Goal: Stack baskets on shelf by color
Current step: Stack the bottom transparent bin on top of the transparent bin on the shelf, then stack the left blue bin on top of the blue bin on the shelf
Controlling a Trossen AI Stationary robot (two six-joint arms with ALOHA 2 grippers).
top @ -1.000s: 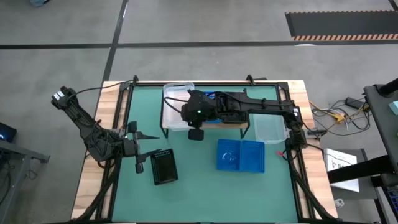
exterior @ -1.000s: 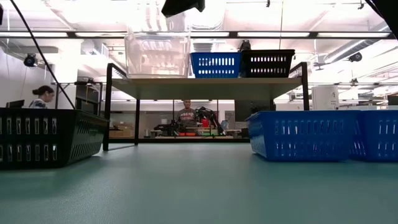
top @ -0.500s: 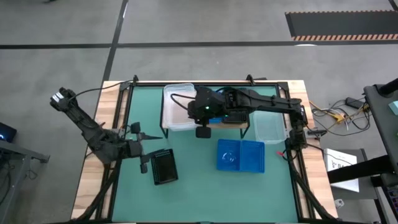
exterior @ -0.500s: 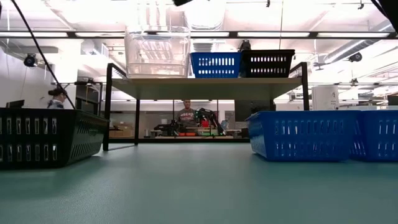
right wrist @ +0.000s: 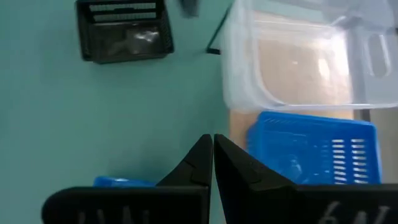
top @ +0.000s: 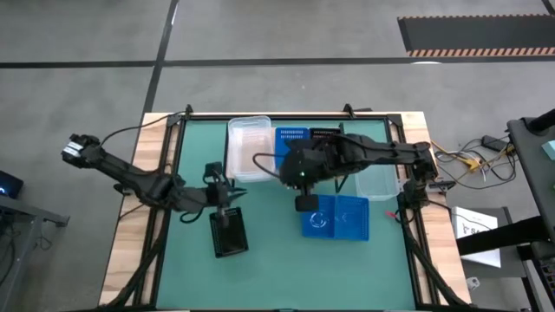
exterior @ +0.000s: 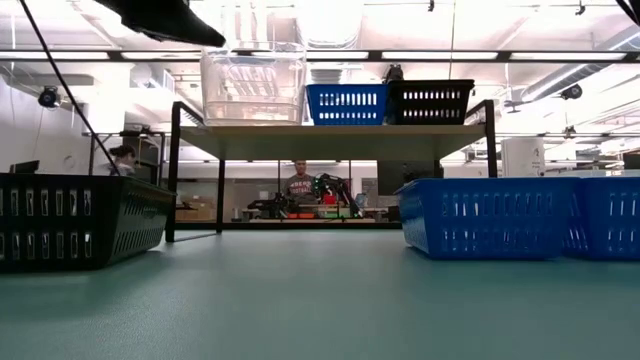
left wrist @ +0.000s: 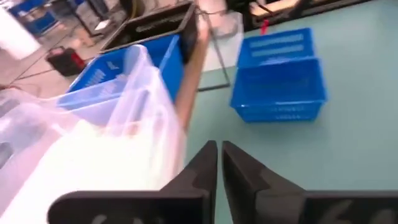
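Shelf [exterior: 330, 128]: wood-grain board, thin black legs; carries clear tub [top: 248, 149], blue perforated basket [exterior: 346, 103], black mesh basket [exterior: 430, 101].
Bench [top: 269, 269]: black mesh basket [top: 229, 232], blue baskets [top: 336, 217].
Left gripper [left wrist: 219, 163]: fingers closed, empty.
Right gripper [right wrist: 212, 154]: fingers closed, empty.

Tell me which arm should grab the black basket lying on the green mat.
Left. Its claw hovers right beside the black basket on the mat, fingers shut. The right claw is over by the blue baskets, farther away.

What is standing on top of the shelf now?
On the shelf stand three baskets in a row: a clear tub, a blue basket and a black mesh basket. Whether each is one basket or a nested stack cannot be told.
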